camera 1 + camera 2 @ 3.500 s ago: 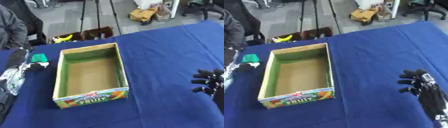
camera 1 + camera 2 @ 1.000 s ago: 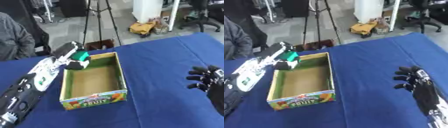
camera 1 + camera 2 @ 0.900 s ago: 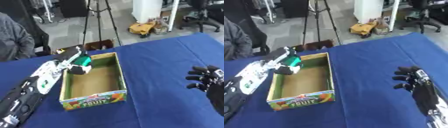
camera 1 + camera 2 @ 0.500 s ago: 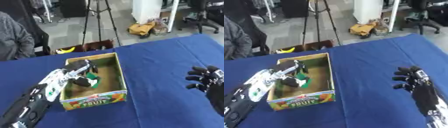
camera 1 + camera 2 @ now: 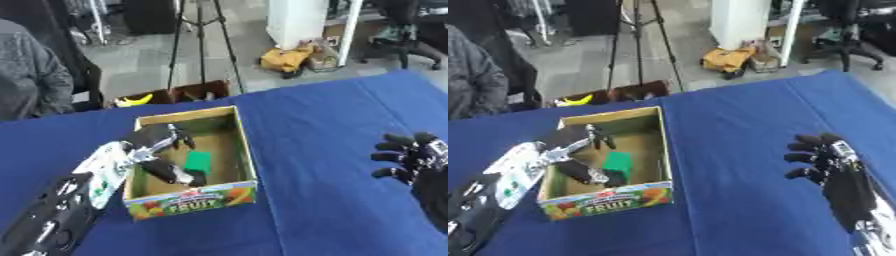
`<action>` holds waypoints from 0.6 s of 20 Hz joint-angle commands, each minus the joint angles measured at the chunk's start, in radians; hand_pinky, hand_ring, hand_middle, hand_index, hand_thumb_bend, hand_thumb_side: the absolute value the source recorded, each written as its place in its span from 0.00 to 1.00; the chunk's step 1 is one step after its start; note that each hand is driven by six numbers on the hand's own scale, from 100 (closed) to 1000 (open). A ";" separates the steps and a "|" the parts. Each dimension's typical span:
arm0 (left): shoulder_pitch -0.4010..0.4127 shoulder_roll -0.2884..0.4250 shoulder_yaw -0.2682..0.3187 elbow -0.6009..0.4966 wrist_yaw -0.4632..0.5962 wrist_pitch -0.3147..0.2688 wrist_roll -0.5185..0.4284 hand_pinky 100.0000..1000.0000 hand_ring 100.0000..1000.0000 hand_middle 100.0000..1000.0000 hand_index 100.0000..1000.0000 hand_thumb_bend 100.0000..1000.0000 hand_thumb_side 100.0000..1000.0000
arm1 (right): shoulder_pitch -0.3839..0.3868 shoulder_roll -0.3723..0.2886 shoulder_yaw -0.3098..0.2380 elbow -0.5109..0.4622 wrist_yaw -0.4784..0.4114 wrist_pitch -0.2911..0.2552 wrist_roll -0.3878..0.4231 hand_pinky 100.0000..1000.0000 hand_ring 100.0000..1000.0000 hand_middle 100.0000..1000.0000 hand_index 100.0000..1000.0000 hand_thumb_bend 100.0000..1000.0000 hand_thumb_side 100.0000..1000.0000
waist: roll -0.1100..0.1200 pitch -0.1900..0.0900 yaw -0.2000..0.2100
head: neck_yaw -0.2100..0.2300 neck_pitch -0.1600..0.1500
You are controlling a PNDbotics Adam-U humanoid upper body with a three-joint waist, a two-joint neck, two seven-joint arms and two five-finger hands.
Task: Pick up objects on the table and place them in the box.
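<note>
A block (image 5: pixel 198 161) is seen inside the fruit box (image 5: pixel 234 131) on the table (image 5: pixel 306 125), beside the left hand (image 5: pixel 156 142); the right hand (image 5: pixel 824 160) is held well right.

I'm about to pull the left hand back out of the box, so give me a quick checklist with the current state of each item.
1. Green object lies on the box floor: ok.
2. Left hand has let go, fingers spread off the object: ok.
3. Box upright on the blue table: ok.
4. Right hand idle, apart from the box: ok.
5. More objects left on the table: cannot tell.
</note>
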 commanded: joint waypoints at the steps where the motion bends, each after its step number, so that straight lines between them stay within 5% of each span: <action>1: 0.036 0.052 0.080 -0.154 0.222 0.055 0.087 0.51 0.53 0.60 0.70 0.59 0.84 | -0.003 -0.010 -0.011 -0.008 -0.006 -0.002 -0.003 0.52 0.70 0.67 0.81 0.00 1.00 | -0.010 -0.021 0.015 | -0.007 -0.001; 6: 0.201 0.046 0.194 -0.373 0.610 0.125 0.191 0.47 0.50 0.58 0.69 0.55 0.84 | 0.000 -0.007 -0.017 -0.009 -0.008 -0.005 -0.007 0.52 0.70 0.67 0.81 0.00 1.00 | -0.018 -0.029 0.056 | -0.012 0.008; 12: 0.373 -0.033 0.275 -0.444 0.832 0.136 0.202 0.48 0.50 0.58 0.70 0.52 0.87 | 0.008 -0.004 -0.022 -0.009 -0.010 -0.006 -0.013 0.52 0.70 0.67 0.81 0.00 1.00 | -0.029 -0.034 0.087 | -0.017 0.022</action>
